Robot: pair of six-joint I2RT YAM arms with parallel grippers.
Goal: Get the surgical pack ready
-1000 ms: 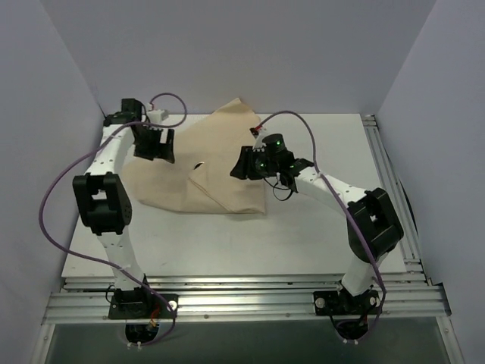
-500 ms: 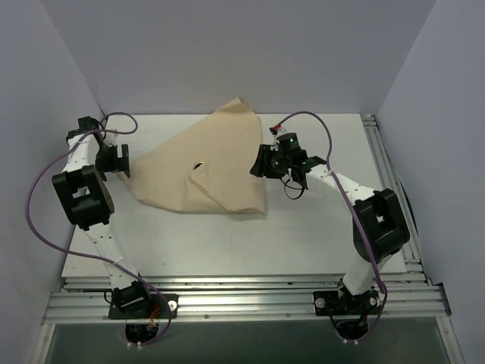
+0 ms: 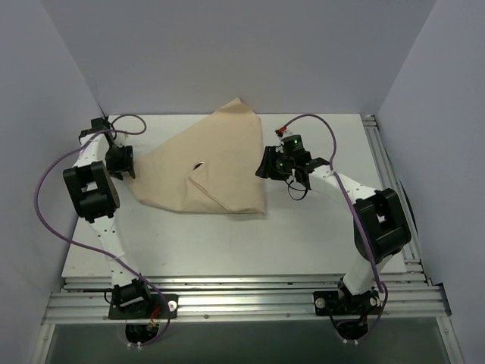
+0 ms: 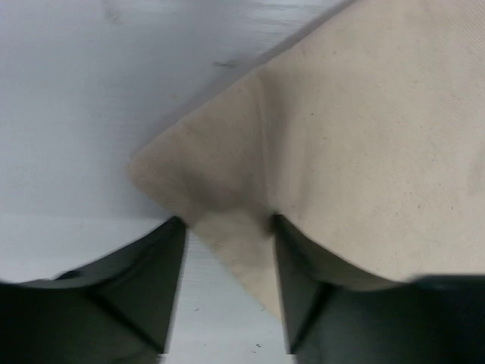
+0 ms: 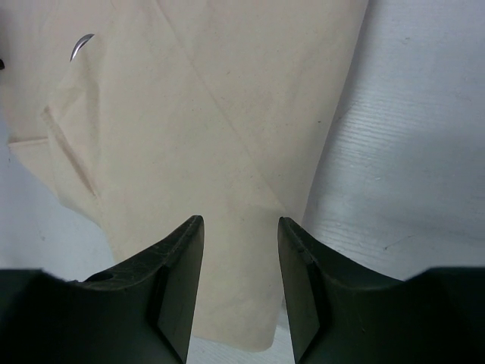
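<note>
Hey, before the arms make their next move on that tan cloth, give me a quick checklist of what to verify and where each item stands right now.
1. Is the left tool open: ok, its fingers stand apart.
2. Is the tan cloth lined up with it: ok, the cloth's left corner lies in the gap in the left wrist view.
3. Is the right tool open: ok, it sits over the cloth's right edge.
4. Is either tool touching the cloth: cannot tell.
5. Is everything covered: not ok, a shiny sliver shows at a fold.
</note>
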